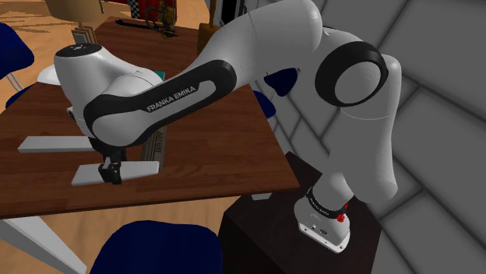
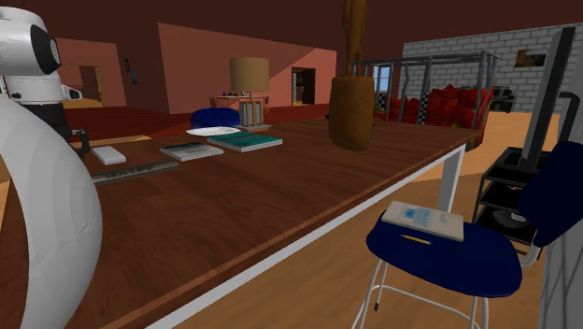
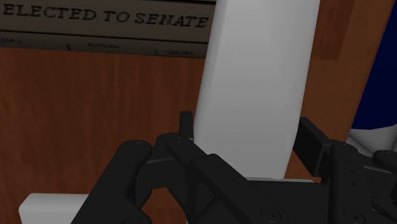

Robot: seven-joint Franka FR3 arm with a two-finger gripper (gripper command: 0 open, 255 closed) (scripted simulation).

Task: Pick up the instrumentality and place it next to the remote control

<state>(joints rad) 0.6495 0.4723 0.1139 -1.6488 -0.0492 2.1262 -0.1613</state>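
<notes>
A flat white slab (image 1: pixel 128 170) is held above the brown wooden table (image 1: pixel 210 148), close to its front edge. My black gripper (image 1: pixel 111 173) comes straight down on the slab's middle. In the wrist view the gripper (image 3: pixel 249 133) has one finger against each long side of the white slab (image 3: pixel 261 76), clasping it. A second, similar pale slab (image 1: pixel 47 144) lies apart from it, toward the shoulder view's left. I cannot tell which of the two is the remote control. The second exterior view has a white slab (image 2: pixel 109 154) beside the arm.
A folded newspaper (image 1: pixel 156 144) with the headline "ELECTED TO SENATE" (image 3: pixel 108 19) lies just beyond the held slab. Two books (image 2: pixel 191 150) and a brown vase (image 2: pixel 352 112) stand farther along the table. Blue chairs (image 1: pixel 156 249) ring the table edges.
</notes>
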